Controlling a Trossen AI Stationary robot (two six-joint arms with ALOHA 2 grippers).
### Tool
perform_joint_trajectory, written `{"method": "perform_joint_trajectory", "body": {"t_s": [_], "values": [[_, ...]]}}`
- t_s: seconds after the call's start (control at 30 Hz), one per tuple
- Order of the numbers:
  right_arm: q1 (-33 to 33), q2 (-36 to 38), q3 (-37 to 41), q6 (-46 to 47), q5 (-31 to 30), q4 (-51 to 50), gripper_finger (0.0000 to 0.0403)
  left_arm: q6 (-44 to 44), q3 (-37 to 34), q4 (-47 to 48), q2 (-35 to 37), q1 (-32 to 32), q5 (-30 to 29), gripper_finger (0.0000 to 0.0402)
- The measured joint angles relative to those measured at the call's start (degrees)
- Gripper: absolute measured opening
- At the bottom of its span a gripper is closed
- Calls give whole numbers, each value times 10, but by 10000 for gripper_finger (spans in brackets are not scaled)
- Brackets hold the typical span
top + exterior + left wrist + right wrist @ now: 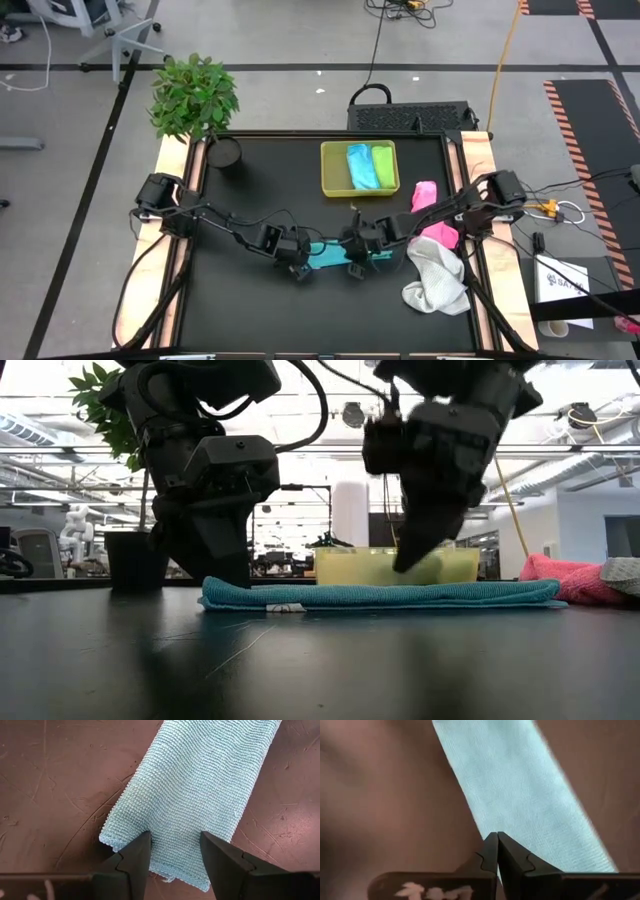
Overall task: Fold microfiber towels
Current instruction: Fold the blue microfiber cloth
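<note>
High view: teal towel (328,253) lies as a folded strip near the middle of the black table (260,190), under the two grippers.
Left gripper: left gripper (293,262) sits at the strip's 9 o'clock end; in the left wrist view its fingers (131,857) stand parted over the teal towel (200,790), one near the cloth's corner, the other on the weave, gripping nothing.
Right gripper: right gripper (357,262) is over the middle of the strip; in the right wrist view its fingers (491,854) are pressed together, tips at the edge of the teal towel (520,790); whether cloth is pinched between them I cannot tell.
Low view: teal towel (380,596) lies flat in a long low fold, left gripper (215,560) down at one end, right gripper (415,550) angled down just above it.
Tray: yellow-green tray (330,185) at 12 o'clock from the strip, holding a light blue towel (359,166) and a lime green towel (382,166) side by side.
Other towels: pink towel (432,215) at 2 o'clock; white towel (435,278) crumpled at 4 o'clock, just beside the pink one.
Surface: black, scuffed with fine scratches in the left wrist view.
Room: potted plant (195,95) at the table's 11 o'clock corner; grey floor, cables and a chair base beyond.
</note>
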State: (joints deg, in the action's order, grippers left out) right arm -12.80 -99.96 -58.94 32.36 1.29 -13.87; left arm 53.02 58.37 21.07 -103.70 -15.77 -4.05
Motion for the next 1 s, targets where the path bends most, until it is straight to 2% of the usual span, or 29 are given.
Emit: {"method": "perform_joint_trajectory", "body": {"t_s": [0.23, 0.53, 0.67, 0.9, 1.0], "values": [[0, -9, 0, -5, 5, -39, 0, 3, 0, 0, 0, 0, 0, 177], [-1, -8, -2, -37, 16, -173, 0, 11, 0, -5, -1, 0, 2, 177], [-1, -5, -1, -47, 19, -190, 0, 12, 0, -5, -1, 0, 2, 177], [-1, 53, 4, -40, 15, -166, 0, 13, 0, 1, -1, 0, 2, 177], [0, 93, 2, -42, -13, -173, 0, 14, 0, 1, -1, 0, 2, 177]]}}
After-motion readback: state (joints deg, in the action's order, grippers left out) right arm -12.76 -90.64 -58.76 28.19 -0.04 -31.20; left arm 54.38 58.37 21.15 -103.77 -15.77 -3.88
